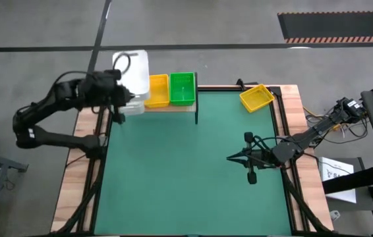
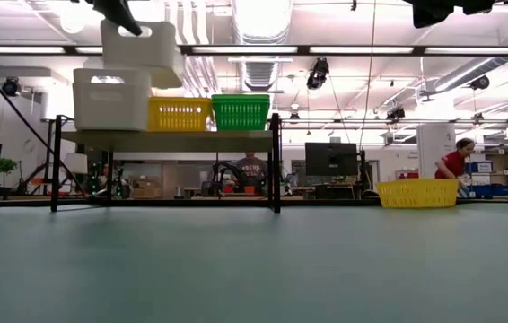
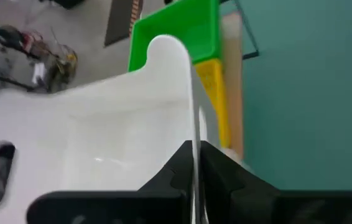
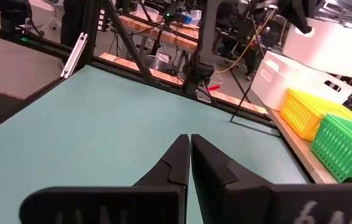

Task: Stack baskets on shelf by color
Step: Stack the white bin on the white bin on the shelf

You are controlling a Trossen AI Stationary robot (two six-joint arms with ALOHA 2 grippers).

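Note:
My left gripper [image 1: 122, 89] is shut on a white basket [image 2: 137, 49] and holds it tilted just above the shelf's left end. The shelf [image 2: 173, 139] stands at the mat's far left and carries a white basket [image 2: 110, 99], a yellow basket [image 2: 179, 114] and a green basket [image 2: 240, 111] side by side. Another yellow basket [image 1: 257, 97] stands on its bottom at the table's far right. My right gripper [image 1: 229, 158] is shut and empty well above the mat on the right. My left gripper pinches the rim of one side wall [image 3: 193, 134] of the white basket, one finger inside and one outside. The basket is lifted and tilted over the white basket on the shelf [image 1: 130, 106]. I cannot tell whether the two touch.
The green mat [image 1: 186, 171] lies bare between the shelf and my right gripper. Wooden table edges [image 1: 292, 112] frame it. Cables and papers lie beyond the right edge. People and lab benches show in the room behind the table.

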